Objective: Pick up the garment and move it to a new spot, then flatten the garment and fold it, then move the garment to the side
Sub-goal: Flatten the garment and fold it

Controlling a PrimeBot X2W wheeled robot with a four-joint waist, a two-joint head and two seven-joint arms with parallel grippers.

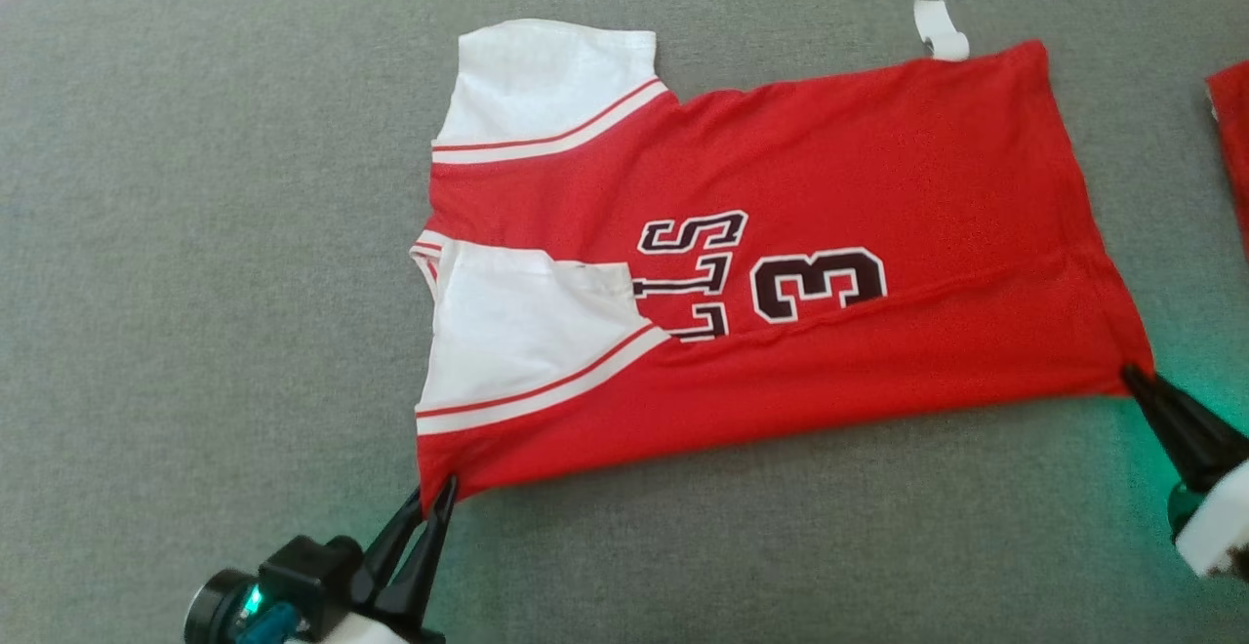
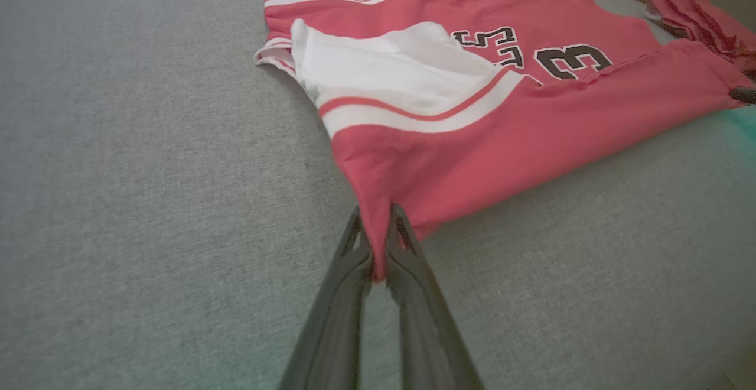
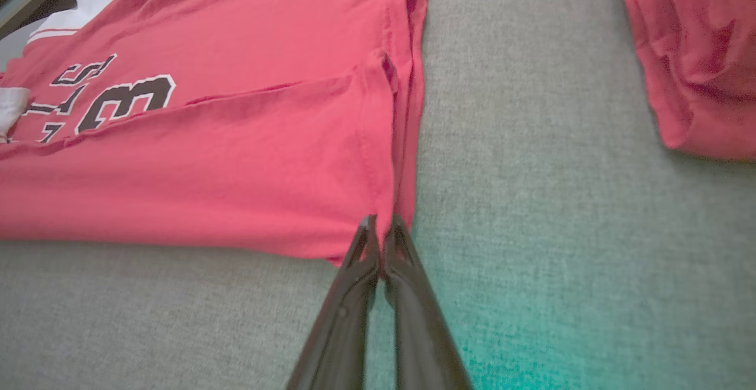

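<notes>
A red jersey (image 1: pixel 829 166) with white sleeves and a black "3" lies spread on the grey fabric surface (image 1: pixel 195 283), its near long edge folded over the front. My left gripper (image 1: pixel 436 493) is shut on the jersey's near left corner (image 2: pixel 378 224), below the white sleeve (image 2: pixel 390 65). At the near right corner my right gripper (image 1: pixel 1137 374) is shut on the hem (image 3: pixel 384 224). The fold line runs between the two held corners, and the jersey (image 3: pixel 207 159) lies flat behind it.
A second red garment (image 1: pixel 1231 146) lies bunched at the right edge, also seen as a red heap (image 3: pixel 691 53) beyond my right gripper. A white tag (image 1: pixel 940 29) sticks out at the jersey's far edge. Bare grey surface lies left and in front.
</notes>
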